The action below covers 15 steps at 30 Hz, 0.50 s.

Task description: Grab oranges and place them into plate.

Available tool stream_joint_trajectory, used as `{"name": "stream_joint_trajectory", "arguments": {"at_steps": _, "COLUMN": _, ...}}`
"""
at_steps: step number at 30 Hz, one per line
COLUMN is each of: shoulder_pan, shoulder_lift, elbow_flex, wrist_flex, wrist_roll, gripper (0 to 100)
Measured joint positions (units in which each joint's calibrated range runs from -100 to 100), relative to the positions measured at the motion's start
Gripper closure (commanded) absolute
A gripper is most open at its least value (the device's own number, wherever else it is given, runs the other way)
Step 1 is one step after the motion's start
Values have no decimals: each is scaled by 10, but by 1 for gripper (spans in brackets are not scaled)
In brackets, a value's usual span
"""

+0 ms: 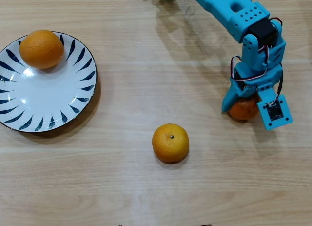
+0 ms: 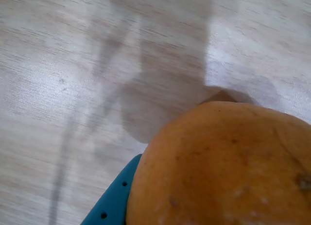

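The white plate [image 1: 46, 96] with blue strokes lies at the left of the overhead view, and a large orange [image 1: 41, 49] rests on its upper rim area. A yellowish orange [image 1: 170, 142] with a dark stem dot sits on the table in the middle. At the right, my blue gripper [image 1: 243, 105] is shut on a smaller, darker orange [image 1: 243, 110], which peeks out from under the fingers. That orange [image 2: 223, 166] fills the lower right of the wrist view, and one blue finger [image 2: 114, 200] presses against its left side. I cannot tell whether it still touches the table.
The surface is a light wooden table [image 1: 146, 65]. The blue arm [image 1: 229, 11] reaches in from the top right, with wires at the wrist. A wide stretch of bare wood lies between the gripper and the plate, broken only by the yellowish orange.
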Motion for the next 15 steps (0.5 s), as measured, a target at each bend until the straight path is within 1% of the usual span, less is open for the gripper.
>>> {"name": "stream_joint_trajectory", "arguments": {"at_steps": 6, "shoulder_pan": 2, "shoulder_lift": 0, "elbow_flex": -13, "wrist_flex": 22, "wrist_roll": 0, "gripper": 71}}
{"name": "stream_joint_trajectory", "arguments": {"at_steps": 9, "shoulder_pan": 8, "shoulder_lift": -25, "elbow_flex": -18, "wrist_flex": 82, "wrist_roll": 9, "gripper": 71}}
{"name": "stream_joint_trajectory", "arguments": {"at_steps": 12, "shoulder_pan": 35, "shoulder_lift": -92, "elbow_flex": -18, "wrist_flex": 128, "wrist_roll": 51, "gripper": 71}}
{"name": "stream_joint_trajectory", "arguments": {"at_steps": 15, "shoulder_pan": 93, "shoulder_lift": -185, "elbow_flex": -18, "wrist_flex": 140, "wrist_roll": 102, "gripper": 71}}
